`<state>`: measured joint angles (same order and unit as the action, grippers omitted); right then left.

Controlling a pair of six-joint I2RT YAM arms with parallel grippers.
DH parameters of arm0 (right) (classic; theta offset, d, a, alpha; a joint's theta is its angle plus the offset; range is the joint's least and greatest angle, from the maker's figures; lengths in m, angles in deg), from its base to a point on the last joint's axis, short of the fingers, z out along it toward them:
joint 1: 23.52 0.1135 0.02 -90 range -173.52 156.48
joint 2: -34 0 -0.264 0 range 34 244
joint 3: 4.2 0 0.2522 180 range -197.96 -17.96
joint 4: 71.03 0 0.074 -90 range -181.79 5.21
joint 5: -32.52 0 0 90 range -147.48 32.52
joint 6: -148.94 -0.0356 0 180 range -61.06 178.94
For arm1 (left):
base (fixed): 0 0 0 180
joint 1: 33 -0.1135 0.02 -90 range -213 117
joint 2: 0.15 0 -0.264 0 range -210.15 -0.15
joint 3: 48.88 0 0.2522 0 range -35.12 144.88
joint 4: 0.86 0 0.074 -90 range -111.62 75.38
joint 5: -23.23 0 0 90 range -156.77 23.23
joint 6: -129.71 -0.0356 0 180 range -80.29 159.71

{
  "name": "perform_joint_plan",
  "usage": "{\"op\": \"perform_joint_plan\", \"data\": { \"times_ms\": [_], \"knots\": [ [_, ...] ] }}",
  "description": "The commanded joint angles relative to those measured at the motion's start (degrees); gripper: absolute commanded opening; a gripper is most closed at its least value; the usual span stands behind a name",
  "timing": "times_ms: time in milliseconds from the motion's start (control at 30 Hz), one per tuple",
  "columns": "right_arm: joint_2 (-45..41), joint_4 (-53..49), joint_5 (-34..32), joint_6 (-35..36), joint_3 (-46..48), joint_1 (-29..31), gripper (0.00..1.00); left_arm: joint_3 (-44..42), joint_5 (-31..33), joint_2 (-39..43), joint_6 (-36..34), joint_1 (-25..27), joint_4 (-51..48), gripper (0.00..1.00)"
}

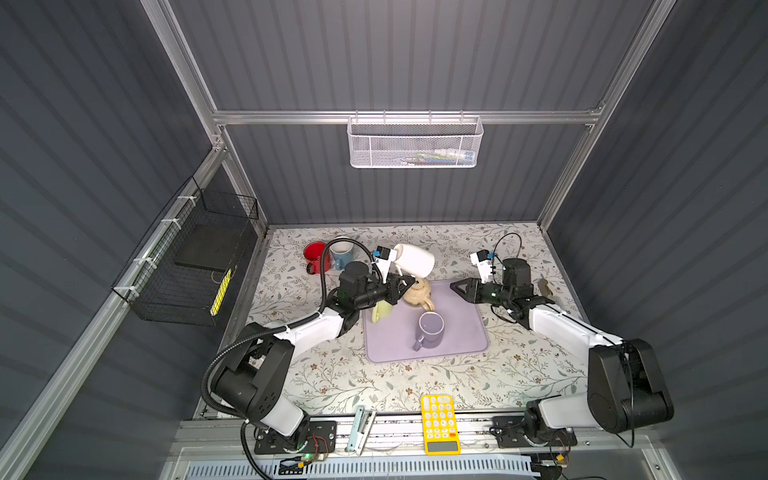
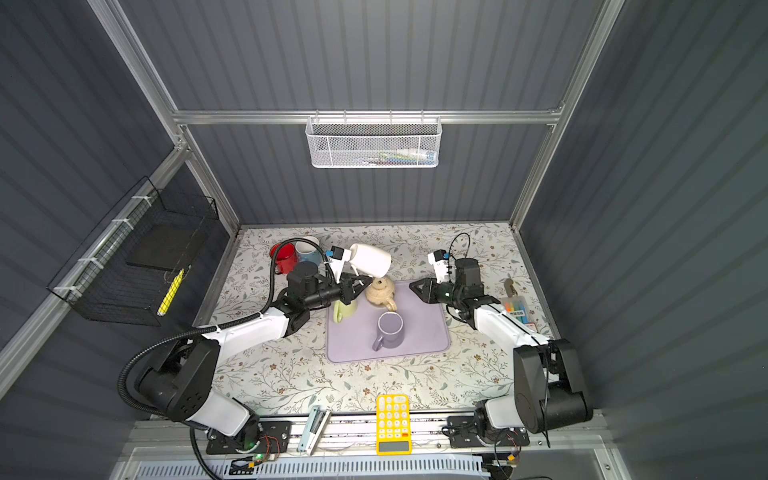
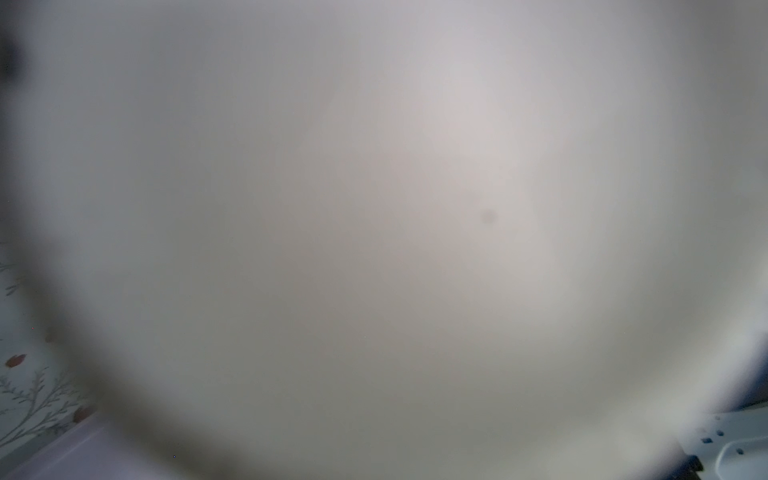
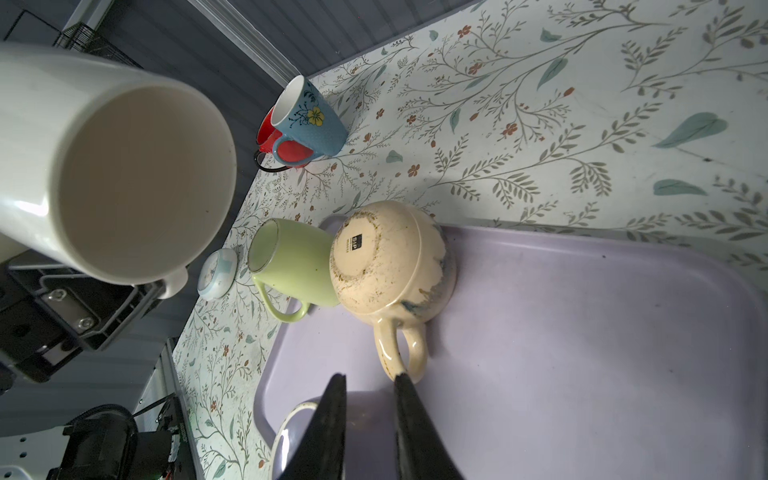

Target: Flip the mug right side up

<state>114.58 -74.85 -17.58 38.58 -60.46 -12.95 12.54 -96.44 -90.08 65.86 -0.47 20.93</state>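
A white mug (image 1: 415, 259) (image 2: 372, 259) hangs tilted on its side above the mat's far left corner, its mouth (image 4: 141, 178) turned to the right. My left gripper (image 1: 409, 281) (image 2: 365, 282) is shut on its handle. The mug's blurred white wall (image 3: 374, 208) fills the left wrist view and hides the jaws there. A beige mug (image 1: 417, 291) (image 4: 386, 262) stands upside down on the purple mat (image 1: 457, 332). My right gripper (image 1: 453, 286) (image 4: 370, 378) hovers over the mat's right part, open by a narrow gap and empty, its fingertips above and to the right of the beige mug's handle (image 4: 401, 353).
A purple mug (image 1: 430, 328) stands upright on the mat. A green mug (image 1: 382, 309) stands upside down at the mat's left edge. Red (image 1: 314, 254) and blue (image 1: 341, 249) mugs stand far left. A yellow calculator (image 1: 440, 424) and a stapler (image 1: 360, 428) lie at the front.
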Motion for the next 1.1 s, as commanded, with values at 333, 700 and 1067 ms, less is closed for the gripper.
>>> {"op": "perform_joint_plan", "data": {
  "times_ms": [333, 700, 1067],
  "knots": [
    [-2.97, 8.51, 5.09, -1.69, 4.17, -0.82, 0.24, 3.44, -4.98, -3.19, 4.49, -0.50, 12.19, 0.05],
    [-2.84, 33.97, 14.34, -12.34, 9.98, -1.77, 0.27, 6.83, -8.31, -8.92, 9.87, -0.45, 20.45, 0.02],
    [5.87, 58.75, 19.97, -25.35, 9.38, -1.93, 0.29, 7.87, -8.96, -9.73, 12.39, -0.39, 21.71, 0.01]
  ]
}}
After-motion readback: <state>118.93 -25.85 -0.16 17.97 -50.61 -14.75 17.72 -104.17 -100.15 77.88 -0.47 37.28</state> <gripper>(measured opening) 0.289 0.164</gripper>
